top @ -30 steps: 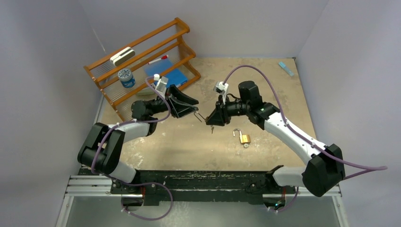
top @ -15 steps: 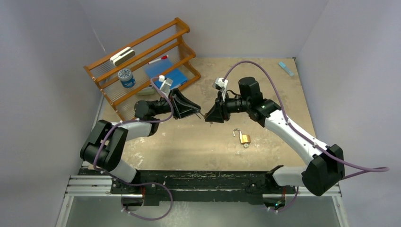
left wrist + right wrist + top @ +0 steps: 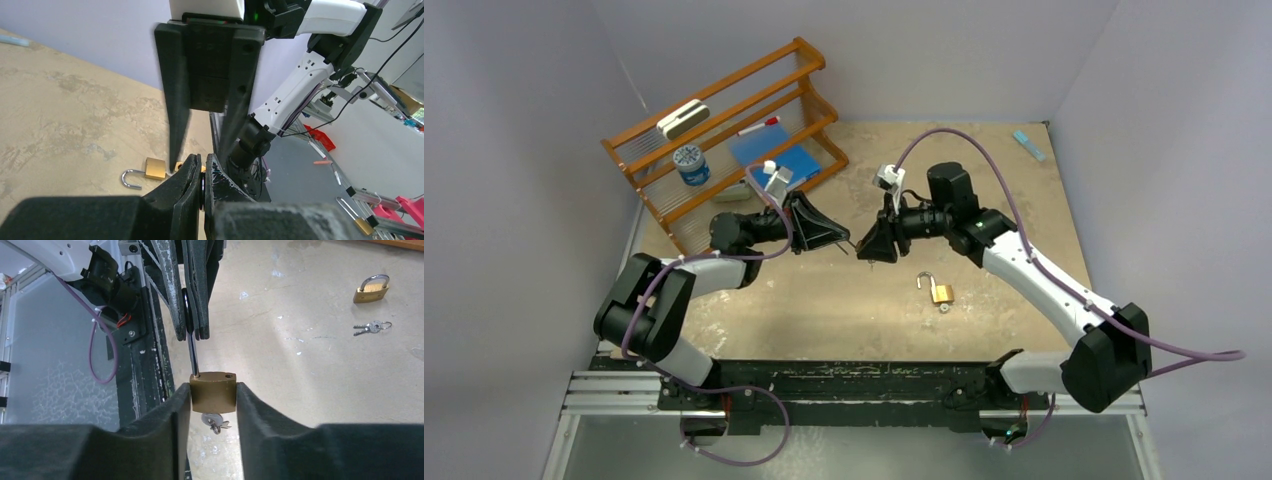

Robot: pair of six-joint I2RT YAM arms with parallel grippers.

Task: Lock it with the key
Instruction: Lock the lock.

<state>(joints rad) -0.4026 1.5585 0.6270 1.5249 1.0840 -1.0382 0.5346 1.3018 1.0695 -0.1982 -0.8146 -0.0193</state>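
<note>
The padlock (image 3: 212,392) is off the table (image 3: 844,300), held in the air over its middle. Your right gripper (image 3: 871,243) is opening around the brass body, one finger at each side. A key (image 3: 214,423) hangs under the body, between those fingers; whether it sits fully in the keyhole you cannot tell from here. The shackle (image 3: 192,355) stands up out of one hole of the body, with the other hole showing bare beside it. Your left gripper (image 3: 202,175) faces the right one tip to tip, jaws pinched tight on the free upper part of the shackle.

A second padlock (image 3: 940,291), its shackle swung open, lies flat on the table, on the right-hand side of the middle and nearer the front edge than the grippers. A small round silver key head shows at its front end. A wooden rack (image 3: 724,130) stands at the back left corner.
</note>
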